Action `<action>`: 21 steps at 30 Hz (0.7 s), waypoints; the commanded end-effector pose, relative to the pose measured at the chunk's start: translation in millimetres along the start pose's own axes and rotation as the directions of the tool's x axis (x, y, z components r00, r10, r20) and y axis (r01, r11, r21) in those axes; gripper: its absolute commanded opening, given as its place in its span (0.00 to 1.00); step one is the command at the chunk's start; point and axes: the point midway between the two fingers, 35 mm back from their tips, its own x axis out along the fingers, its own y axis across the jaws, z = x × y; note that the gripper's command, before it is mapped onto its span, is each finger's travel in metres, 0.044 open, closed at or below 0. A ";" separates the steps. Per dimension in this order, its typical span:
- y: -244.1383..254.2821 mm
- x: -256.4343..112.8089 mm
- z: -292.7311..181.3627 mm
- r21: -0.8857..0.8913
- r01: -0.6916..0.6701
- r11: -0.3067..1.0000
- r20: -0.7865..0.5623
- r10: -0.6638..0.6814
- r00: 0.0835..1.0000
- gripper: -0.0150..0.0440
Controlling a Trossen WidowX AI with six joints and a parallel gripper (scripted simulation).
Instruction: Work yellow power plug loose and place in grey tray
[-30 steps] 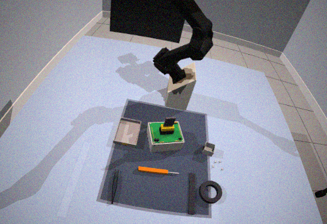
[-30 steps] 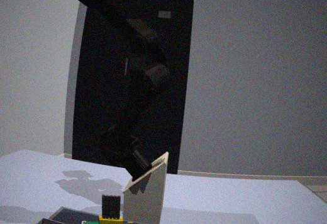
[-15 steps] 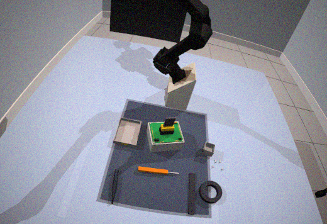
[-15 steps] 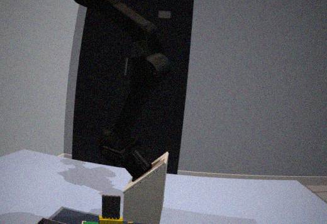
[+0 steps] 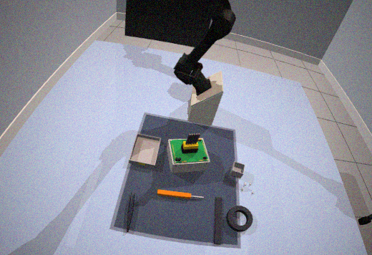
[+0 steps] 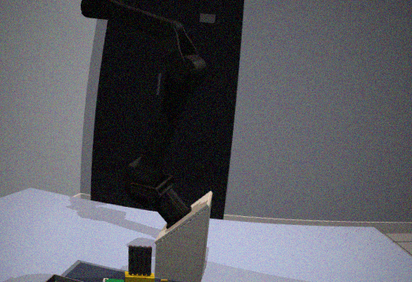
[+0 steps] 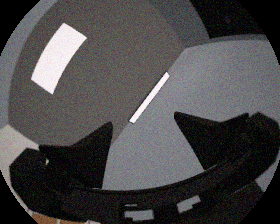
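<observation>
As seen from above, left to right: grey tray (image 5: 146, 150), awaiting the plug; yellow plug (image 5: 190, 145) (image 6: 139, 277), upright in its socket on the green board (image 5: 177, 157) (image 6: 115, 280). Tool (image 7: 143, 119) raised well away, fingers spread nearly full width, holding nothing. Step judged: approach. Next: descend, straddle plug, grip, rock it loose.

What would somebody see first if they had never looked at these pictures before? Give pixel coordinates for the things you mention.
Probably the bright green circuit board (image 5: 179, 157), sitting on the dark mat (image 5: 179, 223) with a yellow plug (image 5: 190, 145) (image 6: 139, 277) standing up from it. In front of it lies an orange screwdriver (image 5: 174, 193), and the black ring (image 5: 231, 224) is at the mat's edge. Behind them rises the big black arm (image 5: 205, 45).
</observation>
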 end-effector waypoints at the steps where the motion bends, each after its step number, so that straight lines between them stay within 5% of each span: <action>1: 1.1 -0.1 -0.8 -0.006 -0.004 1.000 -0.006 0.004 1.000 0.98; 13: 6.3 -0.1 0.3 -0.003 -0.018 1.000 0.004 0.018 1.000 0.98; 21: -34.9 0.5 -6.1 -0.004 0.089 0.996 -0.038 -0.089 0.995 0.98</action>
